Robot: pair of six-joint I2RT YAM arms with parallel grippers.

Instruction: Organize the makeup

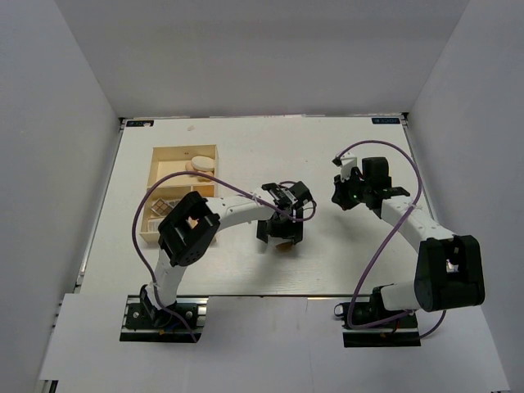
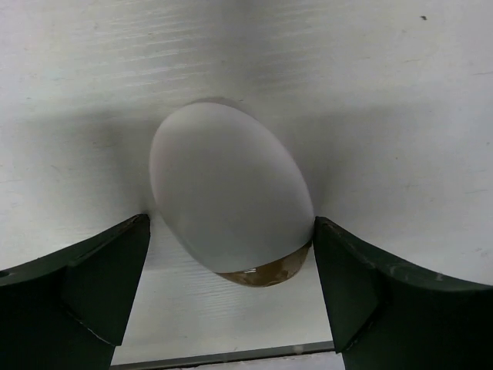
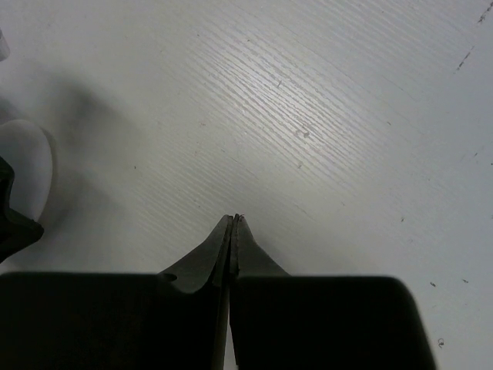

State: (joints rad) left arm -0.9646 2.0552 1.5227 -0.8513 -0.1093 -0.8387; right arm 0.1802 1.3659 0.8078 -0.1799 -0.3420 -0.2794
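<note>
Closest in, the left gripper (image 1: pixel 280 237) sits lower middle of the top view. Its fingers (image 2: pixel 100 270) are spread wide either side of the small jar (image 2: pixel 231 196), which has a white lid and amber base and sits on the table (image 2: pixel 385 92). The finger on the frame's right looks about touching it and the other has a gap, so I'd centre up first, then grab low. That domed lid looks slippery. Further up on the right, the right gripper (image 3: pixel 234 225) is pressed together on nothing. The wooden tray (image 1: pixel 185 149) waits upper left, partly filled.
</note>
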